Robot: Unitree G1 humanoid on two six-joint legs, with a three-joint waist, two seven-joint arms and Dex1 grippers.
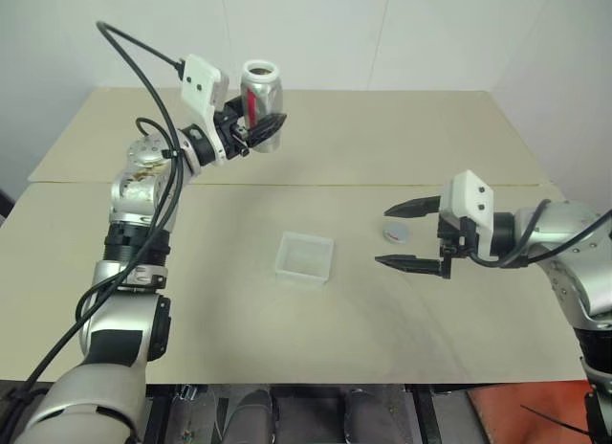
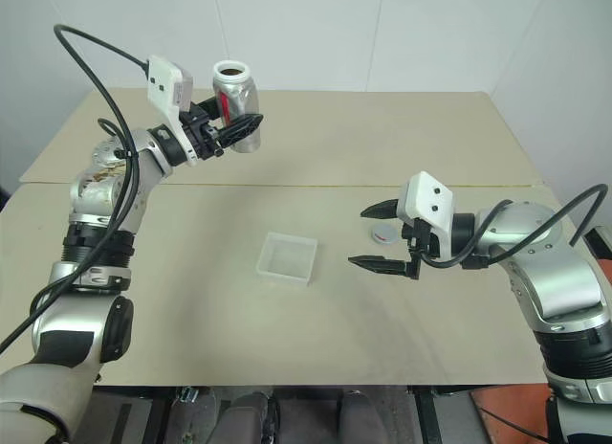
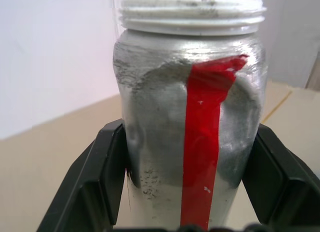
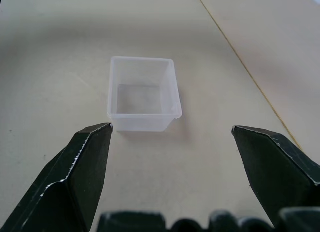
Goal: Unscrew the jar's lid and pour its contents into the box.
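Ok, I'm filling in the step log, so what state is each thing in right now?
jar: uncapped, upright, held up off the table.
lid: off the jar, flat on the table.
box: upright on the table, looks empty.
left gripper: shut on the jar.
right gripper: open, holding nothing.

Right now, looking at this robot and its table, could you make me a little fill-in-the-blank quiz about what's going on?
1. The left gripper holds the jar up in the air, and its stripe is coloured ____.
2. The jar's mouth has no ____ on it.
3. The lid lies on the table beside the ____ gripper.
4. The box on the table looks ____ inside.

Missing words: red; lid; right; empty
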